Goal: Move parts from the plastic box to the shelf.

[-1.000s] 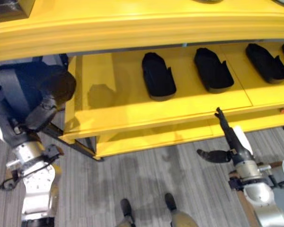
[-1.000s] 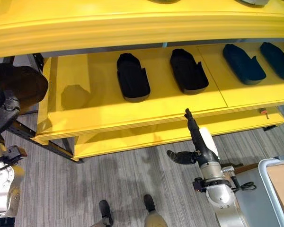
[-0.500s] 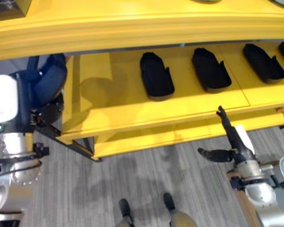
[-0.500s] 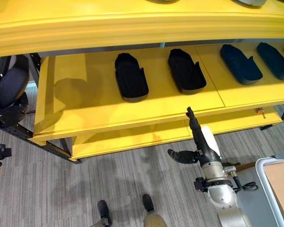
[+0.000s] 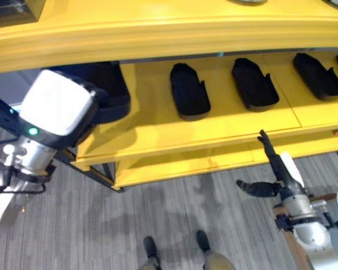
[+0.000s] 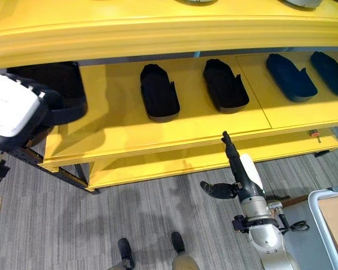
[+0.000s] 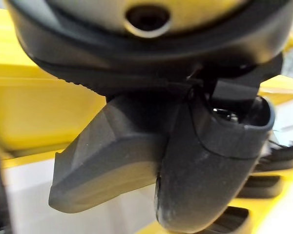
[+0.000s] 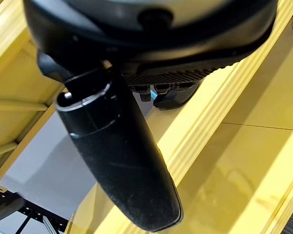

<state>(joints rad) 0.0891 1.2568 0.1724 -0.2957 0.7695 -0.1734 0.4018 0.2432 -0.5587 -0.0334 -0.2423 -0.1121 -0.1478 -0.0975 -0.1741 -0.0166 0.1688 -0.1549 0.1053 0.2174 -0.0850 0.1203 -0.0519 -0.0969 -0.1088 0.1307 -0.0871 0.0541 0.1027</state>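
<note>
The left robot hand (image 6: 50, 104) is carrying a black part (image 5: 110, 93) in over the far-left end of the yellow shelf (image 5: 158, 135); whether its fingers wrap around it, I can't tell. Shelved parts (image 5: 188, 90) lie long axis front-to-back, to its right. The right robot hand (image 6: 236, 169) hangs with straight fingers, nothing in it, by the shelf edge.

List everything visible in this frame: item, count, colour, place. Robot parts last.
Shelf: one, yellow, tiered, across the top of the head views.
Parts on the shelf: four fully in view, black, in a row on the middle tier, e.g.; another is cut off at the right edge.
Part: one, black, at the shelf's left end, at the left hand.
Box: one, pale rim, lower right corner.
Floor: grey carpet.
Left hand: dark, against the part at the shelf's left end.
Right hand: dark, open, fingers pointing at the shelf edge.
</note>
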